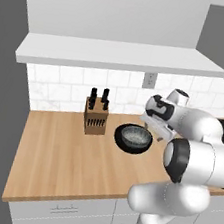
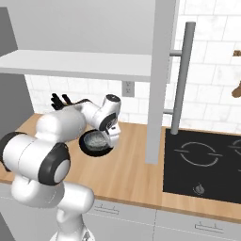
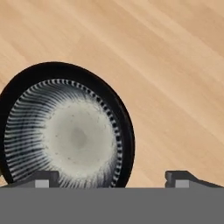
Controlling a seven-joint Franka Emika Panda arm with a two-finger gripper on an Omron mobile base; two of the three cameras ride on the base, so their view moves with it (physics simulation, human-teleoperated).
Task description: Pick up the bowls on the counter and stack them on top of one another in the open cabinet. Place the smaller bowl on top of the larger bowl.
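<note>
On the wooden counter (image 1: 62,157) stands a wide black bowl (image 1: 121,140) with the smaller grey speckled bowl (image 1: 135,136) apparently nested inside it; I cannot tell for sure that they are two. The hand view looks down on the black rim (image 3: 124,131) and the ribbed grey inside (image 3: 72,135). My gripper (image 3: 113,181) is open and hovers just above the bowls' right edge, its fingertips (image 3: 43,178) spread wide with nothing between them. It also shows over the bowls (image 2: 95,141) as the gripper (image 1: 154,131) (image 2: 113,137). Above, the pale shelf of the open cabinet (image 1: 117,55) (image 2: 70,63) is bare.
A wooden knife block (image 1: 96,116) (image 2: 61,100) stands just left of the bowls by the tiled wall. A white upright panel (image 2: 160,80) and a grey pole (image 2: 181,80) rise to the right, beside a black cooktop (image 2: 207,160).
</note>
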